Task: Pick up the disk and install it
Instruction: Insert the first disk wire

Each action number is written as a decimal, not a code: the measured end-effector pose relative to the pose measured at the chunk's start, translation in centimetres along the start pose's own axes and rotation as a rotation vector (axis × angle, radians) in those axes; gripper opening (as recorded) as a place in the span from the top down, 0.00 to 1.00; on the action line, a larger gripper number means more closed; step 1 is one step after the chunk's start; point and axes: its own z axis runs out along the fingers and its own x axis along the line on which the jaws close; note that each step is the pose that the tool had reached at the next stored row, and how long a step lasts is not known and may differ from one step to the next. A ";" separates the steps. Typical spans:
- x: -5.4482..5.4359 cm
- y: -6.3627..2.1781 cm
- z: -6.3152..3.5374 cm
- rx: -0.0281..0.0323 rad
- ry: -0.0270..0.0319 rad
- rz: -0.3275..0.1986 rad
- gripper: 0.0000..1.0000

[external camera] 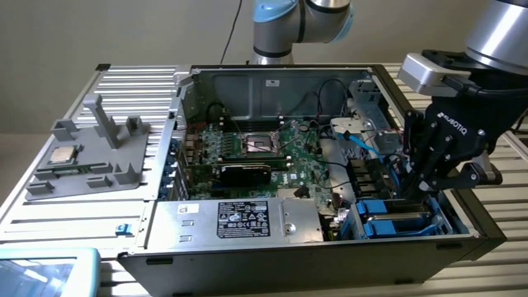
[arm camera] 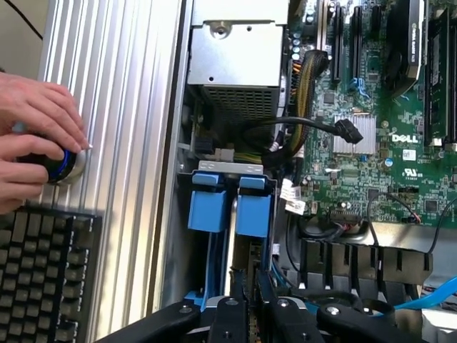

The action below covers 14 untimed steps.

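The disk (external camera: 394, 218) stands on edge in the drive bay at the front corner of the open computer case (external camera: 272, 250), on the exterior view's right; its blue carrier frame shows. My gripper (external camera: 415, 193) reaches down into that bay from above. In the wrist view the black fingers (arm camera: 230, 318) sit close together, over the blue carrier ends of the disk (arm camera: 253, 211). They appear shut on its upper edge, though the contact itself is hidden by the fingers.
A silver power supply box (external camera: 239, 219) fills the case front, with the motherboard (external camera: 264, 145) and loose cables behind. A grey fixture (external camera: 91, 161) holding a CPU chip (external camera: 63, 154) stands on the exterior view's left. A person's hand (arm camera: 36, 132) rests on a knob beside a keyboard (arm camera: 43, 271).
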 end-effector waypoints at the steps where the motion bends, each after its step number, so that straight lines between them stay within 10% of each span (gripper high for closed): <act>1: 0.0 0.00 0.01 -0.0010 -0.0014 0.008 0.83; 14: 0.5 -0.23 0.35 -0.0041 -0.0101 0.014 0.83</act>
